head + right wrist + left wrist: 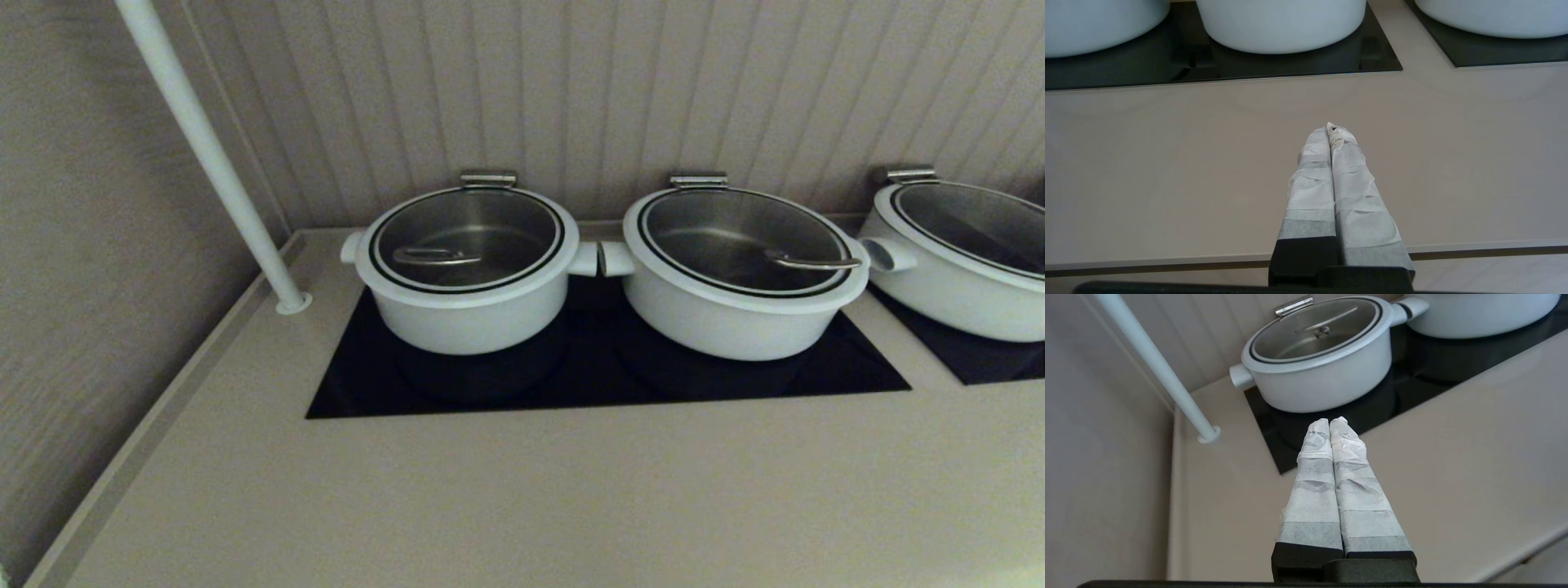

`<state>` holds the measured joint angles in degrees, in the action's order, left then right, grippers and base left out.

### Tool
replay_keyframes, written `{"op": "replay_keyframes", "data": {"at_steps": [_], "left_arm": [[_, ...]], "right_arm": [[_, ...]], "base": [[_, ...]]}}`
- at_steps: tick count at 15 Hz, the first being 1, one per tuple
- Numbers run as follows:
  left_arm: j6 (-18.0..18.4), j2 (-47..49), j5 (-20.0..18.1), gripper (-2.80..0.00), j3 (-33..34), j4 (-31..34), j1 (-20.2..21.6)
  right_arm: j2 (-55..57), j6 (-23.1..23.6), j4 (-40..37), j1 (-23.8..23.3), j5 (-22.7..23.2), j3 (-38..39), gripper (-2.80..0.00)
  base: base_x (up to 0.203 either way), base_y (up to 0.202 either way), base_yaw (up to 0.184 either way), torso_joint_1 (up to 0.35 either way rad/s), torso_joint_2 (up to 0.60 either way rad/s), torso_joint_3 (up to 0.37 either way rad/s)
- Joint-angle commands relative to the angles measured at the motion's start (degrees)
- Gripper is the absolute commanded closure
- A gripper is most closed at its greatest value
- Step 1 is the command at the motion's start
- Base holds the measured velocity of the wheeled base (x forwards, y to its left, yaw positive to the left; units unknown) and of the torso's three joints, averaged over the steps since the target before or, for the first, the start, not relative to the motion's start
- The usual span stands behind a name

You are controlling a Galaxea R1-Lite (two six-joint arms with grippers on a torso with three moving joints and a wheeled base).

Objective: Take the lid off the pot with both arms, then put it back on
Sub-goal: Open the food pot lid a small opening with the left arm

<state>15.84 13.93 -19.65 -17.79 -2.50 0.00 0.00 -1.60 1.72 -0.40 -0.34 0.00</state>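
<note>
1. Left gripper (pixel 1329 421): two long tapering fingers (pixel 1312 486) wrapped in wrinkled white tape, greyer bands showing through; black block bases.
2. Right gripper (pixel 1331 128): matching white-taped fingers (pixel 1310 192), tape frayed and slightly soiled at tip; black bases.

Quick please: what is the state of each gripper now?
Left gripper: closed, holding nothing, short of the pot.
Right gripper: closed, holding nothing, over the counter.

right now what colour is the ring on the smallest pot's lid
Black, a thin ring on the lid, clearest in the head view.
</note>
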Motion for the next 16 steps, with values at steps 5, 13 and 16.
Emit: {"op": "replay_keyframes", "data": {"at_steps": [5,13,16], "left_arm": [[5.5,12.88,-1.48,0.0,-8.37,0.11,0.0],[13.47,23.34,-1.55,0.0,-10.75,-0.11,-6.43],[13.74,28.42,-1.48,0.0,-12.18,-0.25,-8.03]], "right_arm": [[0.0,0.01,0.04,0.05,-0.01,0.0,0.0],[0.0,0.01,0.04,0.05,-0.01,0.0,0.0],[0.0,0.01,0.04,-0.04,-0.01,0.0,0.0]], "base": [[0.0,0.0,0.0,0.0,0.0,0.0],[0.0,0.0,0.0,0.0,0.0,0.0],[0.0,0.0,0.0,0.0,0.0,0.0]]}}
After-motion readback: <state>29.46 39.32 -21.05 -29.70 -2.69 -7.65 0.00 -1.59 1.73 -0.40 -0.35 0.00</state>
